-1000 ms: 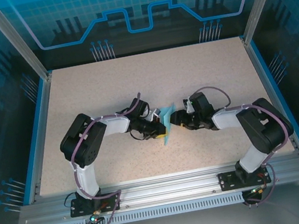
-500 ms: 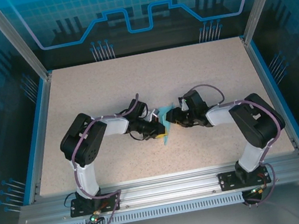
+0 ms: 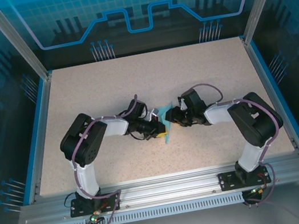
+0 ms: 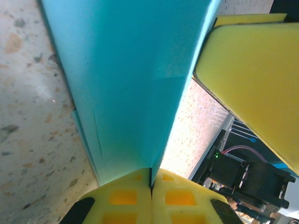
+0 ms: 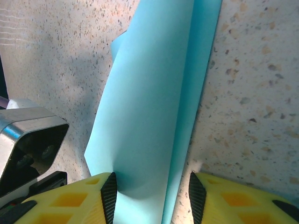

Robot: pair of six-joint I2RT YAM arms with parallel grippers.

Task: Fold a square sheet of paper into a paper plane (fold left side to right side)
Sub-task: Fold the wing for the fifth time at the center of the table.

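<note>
So both arms are reaching in to the middle of the speckled beige table (image 3: 133,86), with the thin light-blue paper sheet (image 3: 166,122) between them. It's folded over and standing up on edge off the table instead of lying flat.

The left fingers (image 4: 121,198), chunky yellow pads, are pressed tight together on the sheet's lower edge with no gap at all, so that's a solid pinch. From the left wrist camera the blue paper (image 4: 131,70) rises straight out of that pinch, and one yellow pad of the other arm sits just beside it at the upper right.

The right fingers (image 5: 88,200) are partway apart with the folded sheet (image 5: 154,93) running between them. The pad on the left of the right wrist view looks like it's touching the paper. The other pad is apart from it, with a strip of table showing in the gap. You can see two layers there, one overlapping the other.
</note>
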